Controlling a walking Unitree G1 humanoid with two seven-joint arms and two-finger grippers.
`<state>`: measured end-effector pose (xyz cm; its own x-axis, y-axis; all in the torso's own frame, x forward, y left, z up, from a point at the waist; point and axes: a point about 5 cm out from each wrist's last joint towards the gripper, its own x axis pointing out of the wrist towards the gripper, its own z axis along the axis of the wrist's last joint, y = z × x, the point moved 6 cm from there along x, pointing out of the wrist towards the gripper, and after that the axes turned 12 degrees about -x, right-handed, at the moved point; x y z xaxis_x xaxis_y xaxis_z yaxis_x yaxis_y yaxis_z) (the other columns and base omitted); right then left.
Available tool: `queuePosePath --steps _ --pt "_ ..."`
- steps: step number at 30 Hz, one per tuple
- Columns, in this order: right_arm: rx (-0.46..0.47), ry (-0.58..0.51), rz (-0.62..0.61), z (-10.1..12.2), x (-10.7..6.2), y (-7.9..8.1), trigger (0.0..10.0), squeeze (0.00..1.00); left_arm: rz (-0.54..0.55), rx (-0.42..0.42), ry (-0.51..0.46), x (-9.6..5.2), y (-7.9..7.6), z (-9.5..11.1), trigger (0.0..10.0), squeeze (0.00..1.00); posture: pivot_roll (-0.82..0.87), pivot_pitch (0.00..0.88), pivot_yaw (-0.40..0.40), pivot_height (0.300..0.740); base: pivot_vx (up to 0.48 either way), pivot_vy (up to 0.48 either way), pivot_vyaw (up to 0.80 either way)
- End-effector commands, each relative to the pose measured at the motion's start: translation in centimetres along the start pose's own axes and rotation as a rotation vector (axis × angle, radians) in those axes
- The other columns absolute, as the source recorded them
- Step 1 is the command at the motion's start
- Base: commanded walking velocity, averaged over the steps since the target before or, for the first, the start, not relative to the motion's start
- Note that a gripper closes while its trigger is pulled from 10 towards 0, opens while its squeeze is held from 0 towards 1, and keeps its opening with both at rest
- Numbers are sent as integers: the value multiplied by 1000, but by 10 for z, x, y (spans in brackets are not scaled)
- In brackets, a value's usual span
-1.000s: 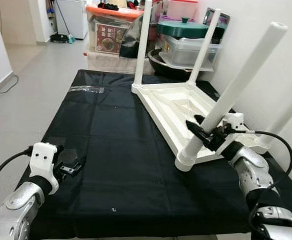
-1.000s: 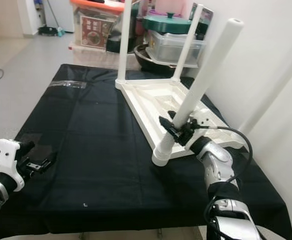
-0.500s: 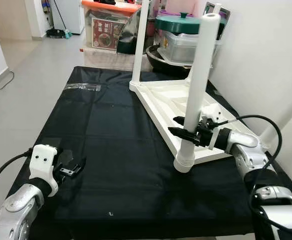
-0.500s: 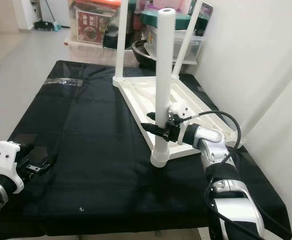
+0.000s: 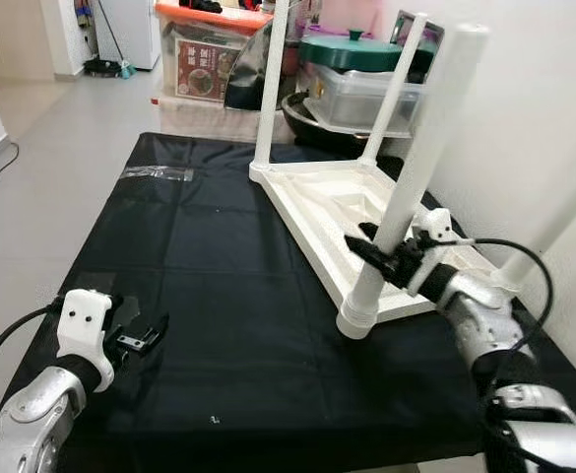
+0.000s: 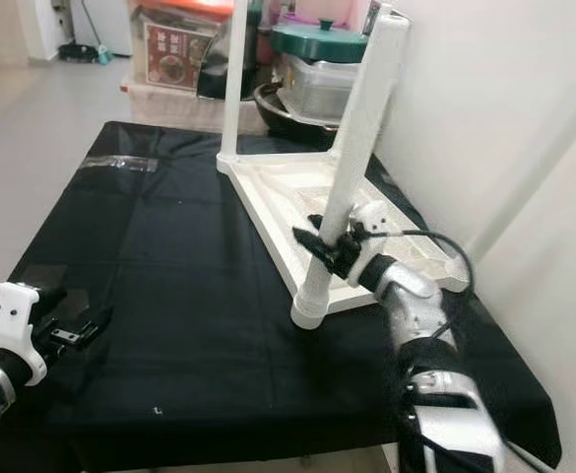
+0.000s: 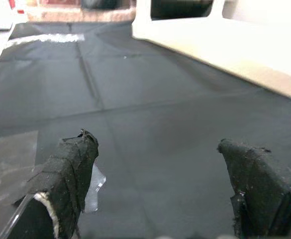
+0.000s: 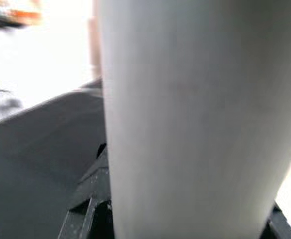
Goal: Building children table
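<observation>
**Leg gripped on the upturned table**

Left eye view: nearest us, our left gripper point(image 5: 148, 335) hung wide open over the black cloth point(image 5: 209, 286). Further on, our right gripper point(image 5: 378, 254) clamped a tilted white leg point(image 5: 416, 168), its foot at the upside-down tabletop point(image 5: 337, 212) corner.

tabletop point(image 5: 312, 197) upside down on cloth point(image 5: 199, 286), right side; storage boxes point(image 5: 366, 94) behind; tape strip point(image 5: 158, 174) far left

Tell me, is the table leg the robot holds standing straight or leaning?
Leaning. The leg slants away from its socket, while the right tool grips it.
</observation>
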<state>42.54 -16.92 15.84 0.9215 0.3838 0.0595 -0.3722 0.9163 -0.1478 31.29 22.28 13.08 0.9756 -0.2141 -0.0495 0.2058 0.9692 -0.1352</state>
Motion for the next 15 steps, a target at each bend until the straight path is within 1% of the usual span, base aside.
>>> queuePosePath --steps 1,3,4,5,7,8,10,12,14,15 --pt "-89 254 -460 -51 -36 -47 0 0 0 -15 8 1 0 -4 10000 0 114 0 -125 740 0 0 0" --pt "-89 254 -460 -51 -36 -47 0 0 0 -15 8 1 0 -4 10000 0 114 0 -125 740 0 0 0" --pt "-116 265 -544 -50 -44 -52 0 0 1 -14 7 1 0 -4 10000 0 114 0 -125 740 0 0 0" --pt "-116 265 -544 -50 -44 -52 0 0 1 -14 7 1 0 -4 10000 0 114 0 -125 740 0 0 0" --pt "-81 264 -670 -44 -57 -42 0 0 2 -13 8 1 1 -4 10000 0 107 0 -111 740 0 0 0" --pt "-67 267 -732 -37 -62 -36 0 0 1 -10 7 3 1 -3 10000 0 105 0 -105 740 0 0 0" --pt "-67 267 -732 -37 -62 -36 0 0 1 -10 7 3 1 -3 10000 0 105 0 -105 740 0 0 0" --pt "-31 287 -846 -28 -70 -30 0 0 2 -5 1 5 2 0 10000 0 102 0 -101 740 0 0 0" --pt "-31 287 -846 -28 -70 -30 0 0 2 -5 1 5 2 0 10000 0 102 0 -101 740 0 0 0" --pt "-22 292 -879 -25 -72 -29 0 0 3 -4 -1 6 2 1 10000 0 102 0 -101 740 0 0 0"
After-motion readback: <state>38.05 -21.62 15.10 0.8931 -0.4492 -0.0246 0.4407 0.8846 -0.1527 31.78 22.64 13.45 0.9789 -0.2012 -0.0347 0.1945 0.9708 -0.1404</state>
